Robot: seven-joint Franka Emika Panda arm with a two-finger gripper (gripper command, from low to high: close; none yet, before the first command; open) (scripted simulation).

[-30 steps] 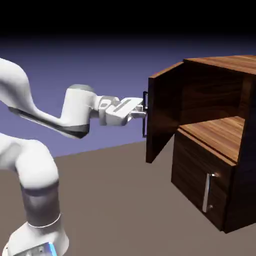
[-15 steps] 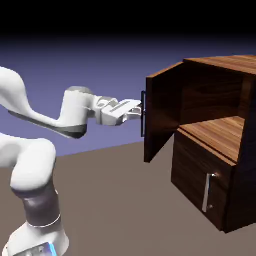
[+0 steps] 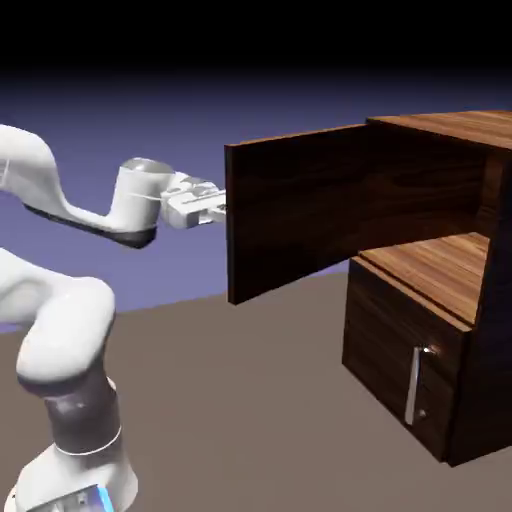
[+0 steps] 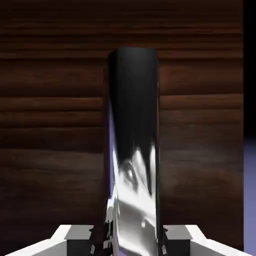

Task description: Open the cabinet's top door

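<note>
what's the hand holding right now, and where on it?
The hand is shut on the top door's handle, the bar clamped between the two fingers. The top door is swung well open from the cabinet.

Flat grey-brown table top (image 3: 240,400) filling the lower part, plain blue-violet backdrop (image 3: 150,120) behind it, fading upward into a black band along the top, soft even light, no hard shadows

No text, label, brand, number or sign can be read in either view: the cabinet (image 3: 440,280) and its top door (image 3: 300,210) show only dark wood grain, and the white arm carries no legible marking.
</note>
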